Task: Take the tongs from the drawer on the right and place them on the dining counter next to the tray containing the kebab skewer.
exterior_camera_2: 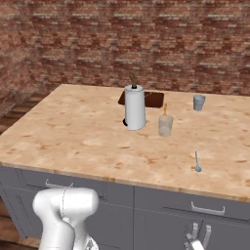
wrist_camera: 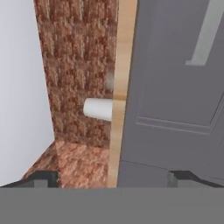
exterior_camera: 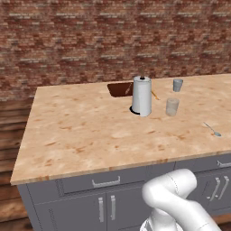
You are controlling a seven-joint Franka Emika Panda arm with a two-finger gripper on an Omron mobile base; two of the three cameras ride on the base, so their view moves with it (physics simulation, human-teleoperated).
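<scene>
On the peach-tan dining counter (exterior_camera: 81, 131) the dark red-brown tray (exterior_camera: 118, 89) lies at the far edge, half hidden behind a paper-towel roll (exterior_camera: 141, 96). The kebab skewer (exterior_camera: 154, 95) lies on the tray, partly hidden by the roll, and in the right base view another thin orange utensil pokes up behind a glass. My gripper (wrist_camera: 114, 179) is open and empty, held low in front of the grey cabinet base (wrist_camera: 175, 96), just under the counter edge (wrist_camera: 118, 87). The tongs are hidden. Every grey front is shut, and I cannot tell which is the drawer.
A clear glass (exterior_camera: 172, 107), a grey cup (exterior_camera: 177, 85) and a silver spoon (exterior_camera: 212, 129) stand right of the roll. Drawer fronts with silver bar handles (exterior_camera: 106, 182) (exterior_camera_2: 207, 209) sit over double doors. A brick wall rises behind the counter.
</scene>
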